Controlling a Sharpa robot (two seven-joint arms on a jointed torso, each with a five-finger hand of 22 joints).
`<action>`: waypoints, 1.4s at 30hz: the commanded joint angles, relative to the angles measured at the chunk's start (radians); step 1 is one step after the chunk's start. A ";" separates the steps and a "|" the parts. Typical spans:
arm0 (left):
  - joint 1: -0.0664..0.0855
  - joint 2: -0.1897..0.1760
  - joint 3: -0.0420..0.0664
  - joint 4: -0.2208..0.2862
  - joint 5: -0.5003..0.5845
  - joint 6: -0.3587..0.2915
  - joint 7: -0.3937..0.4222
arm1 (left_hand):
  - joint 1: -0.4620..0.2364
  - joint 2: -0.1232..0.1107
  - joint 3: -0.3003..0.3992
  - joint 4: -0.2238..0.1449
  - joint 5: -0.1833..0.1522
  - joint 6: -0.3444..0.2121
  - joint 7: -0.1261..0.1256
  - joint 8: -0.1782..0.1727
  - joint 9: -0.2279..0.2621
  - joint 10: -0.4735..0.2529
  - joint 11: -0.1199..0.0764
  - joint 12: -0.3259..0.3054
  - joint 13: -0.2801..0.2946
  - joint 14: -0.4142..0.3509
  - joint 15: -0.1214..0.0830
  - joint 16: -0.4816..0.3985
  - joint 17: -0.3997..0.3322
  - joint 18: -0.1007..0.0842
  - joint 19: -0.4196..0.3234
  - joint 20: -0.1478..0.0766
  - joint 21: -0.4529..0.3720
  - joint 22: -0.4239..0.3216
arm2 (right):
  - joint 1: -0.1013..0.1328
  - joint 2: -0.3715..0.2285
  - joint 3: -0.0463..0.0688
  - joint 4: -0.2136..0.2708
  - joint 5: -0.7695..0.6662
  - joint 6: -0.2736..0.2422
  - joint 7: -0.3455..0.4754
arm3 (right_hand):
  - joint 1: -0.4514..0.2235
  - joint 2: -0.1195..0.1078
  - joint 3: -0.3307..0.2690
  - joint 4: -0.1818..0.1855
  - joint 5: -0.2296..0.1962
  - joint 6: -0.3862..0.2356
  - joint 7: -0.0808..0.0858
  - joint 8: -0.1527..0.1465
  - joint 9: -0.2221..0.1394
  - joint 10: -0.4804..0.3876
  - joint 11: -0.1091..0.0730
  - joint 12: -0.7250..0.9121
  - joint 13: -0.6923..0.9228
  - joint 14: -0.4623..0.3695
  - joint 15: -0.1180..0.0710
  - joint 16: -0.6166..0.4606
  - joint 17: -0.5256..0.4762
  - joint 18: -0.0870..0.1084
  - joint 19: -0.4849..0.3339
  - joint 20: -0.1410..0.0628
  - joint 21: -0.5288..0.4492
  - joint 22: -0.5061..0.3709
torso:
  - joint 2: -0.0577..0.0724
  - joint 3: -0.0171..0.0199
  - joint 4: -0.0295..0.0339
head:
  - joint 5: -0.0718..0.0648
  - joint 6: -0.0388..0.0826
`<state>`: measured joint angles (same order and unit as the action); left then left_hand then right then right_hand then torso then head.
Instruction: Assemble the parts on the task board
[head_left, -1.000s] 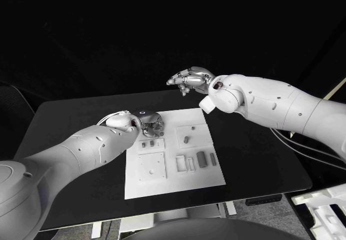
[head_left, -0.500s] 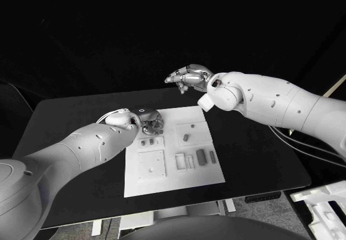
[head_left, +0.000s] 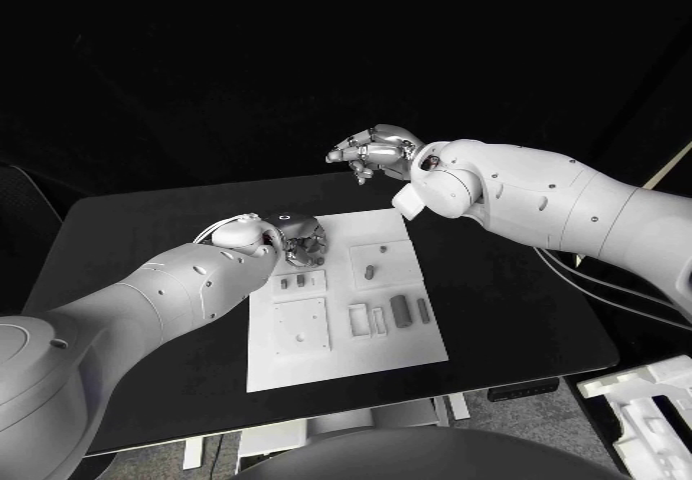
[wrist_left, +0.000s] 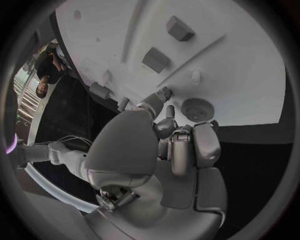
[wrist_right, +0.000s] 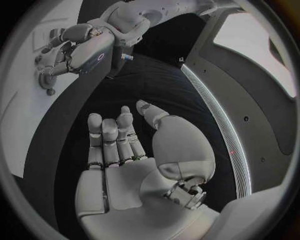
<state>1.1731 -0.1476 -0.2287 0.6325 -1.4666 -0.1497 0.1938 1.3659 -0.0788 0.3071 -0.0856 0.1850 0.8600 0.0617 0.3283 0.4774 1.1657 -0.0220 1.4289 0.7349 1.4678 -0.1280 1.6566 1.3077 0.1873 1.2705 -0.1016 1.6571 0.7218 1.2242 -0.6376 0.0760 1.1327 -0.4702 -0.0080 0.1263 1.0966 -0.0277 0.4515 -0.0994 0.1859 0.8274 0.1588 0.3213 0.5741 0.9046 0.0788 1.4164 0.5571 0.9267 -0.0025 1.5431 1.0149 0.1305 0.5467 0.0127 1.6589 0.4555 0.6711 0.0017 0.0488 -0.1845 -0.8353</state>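
Black table carries everything. White moulded foam packaging sits on the floor past the table's near right corner. Nothing else legible.

A robotics lab; black table against dark backdrop.

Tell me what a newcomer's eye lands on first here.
The white task board glows against the black table, small grey parts scattered on it. The left robot hand hovers low at its far edge, by a round gear, while the right robot hand hangs empty beyond it.
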 joint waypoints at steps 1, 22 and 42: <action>0.000 0.004 0.001 0.000 0.006 0.013 0.003 | -0.001 0.007 0.004 0.003 0.001 0.008 -0.002 0.004 0.001 -0.024 0.014 0.001 0.001 0.231 0.003 0.154 0.289 0.075 -0.004 0.002 0.140 0.002 | 0.001 0.002 0.001 0.001 -0.007 0.003 0.007 | -0.014 0.000 0.004 0.003 -0.003 -0.004 0.005 0.002 0.000 -0.005 -0.001 0.004 0.001 0.001 -0.007 0.007 0.001 0.003 -0.004 -0.001 0.108 0.001 | -0.001 -0.0006 0.0009 | -0.001 -0.001; -0.002 0.011 0.000 -0.008 0.004 0.047 -0.005 | -0.006 0.012 0.009 0.007 0.000 0.023 0.007 0.012 0.005 -0.030 0.016 0.004 0.004 0.233 0.003 0.155 0.294 0.075 -0.005 0.002 0.141 0.004 | 0.001 0.007 0.001 0.000 -0.007 0.003 0.008 | -0.014 0.000 0.004 0.003 -0.003 -0.004 0.005 0.003 0.000 -0.005 -0.001 0.004 0.001 0.002 -0.007 0.007 0.002 0.003 -0.004 -0.001 0.108 0.001 | 0.000 -0.0017 0.0009 | -0.002 -0.006; -0.007 0.009 0.000 -0.005 0.004 0.032 -0.002 | -0.007 0.011 0.010 0.008 0.000 0.027 0.008 0.014 0.005 -0.032 0.016 0.005 0.005 0.232 0.003 0.155 0.293 0.075 -0.005 0.002 0.141 0.005 | 0.001 0.007 0.001 0.002 -0.007 0.004 0.008 | -0.015 0.000 0.004 0.003 -0.003 -0.004 0.005 0.003 0.000 -0.005 -0.001 0.004 0.001 0.002 -0.007 0.007 0.002 0.003 -0.004 -0.001 0.109 0.001 | 0.000 -0.0020 0.0011 | -0.005 -0.010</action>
<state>1.1665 -0.1401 -0.2290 0.6247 -1.4663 -0.1221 0.1898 1.3618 -0.0748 0.3127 -0.0800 0.1850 0.8802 0.0687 0.3367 0.4814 1.1606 -0.0270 1.4289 0.7394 1.4678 -0.1280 1.6567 1.3074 0.1872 1.2705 -0.1012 1.6571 0.7257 1.2251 -0.6304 0.0760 1.1328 -0.4703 -0.0085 0.1265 1.0895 -0.0285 0.4515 -0.0994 0.1859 0.8274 0.1588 0.3213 0.5741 0.9046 0.0788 1.4163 0.5569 0.9267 -0.0025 1.5471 1.0153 0.1305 0.5467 0.0127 1.6589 0.4554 0.6710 -0.0002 0.0497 -0.1896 -0.8448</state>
